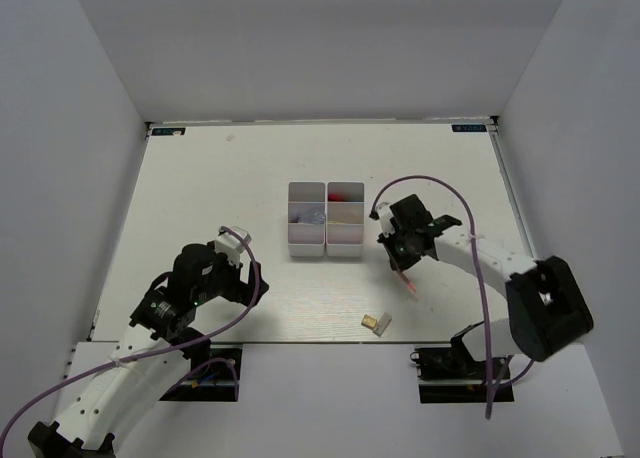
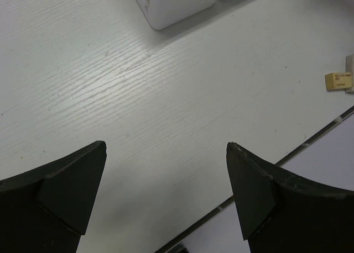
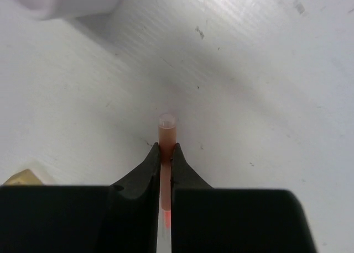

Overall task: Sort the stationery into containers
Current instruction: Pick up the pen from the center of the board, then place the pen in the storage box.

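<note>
Left gripper [image 2: 166, 148] is spread wide with nothing in the gap, over bare table [image 1: 200, 178] near-left of the white trays [image 1: 306, 246]. Only the top view shows us both trays whole, side by side, with a red piece [image 1: 346, 192] in the right one's far compartment. Tan eraser [image 2: 338, 80] lies nearer than the trays; left wrist shows print on it, unreadable. Right gripper [image 3: 166, 149], right of the trays, pinches the thin orange pen [image 3: 167, 132]; only its wrist view shows that clearly.
</note>
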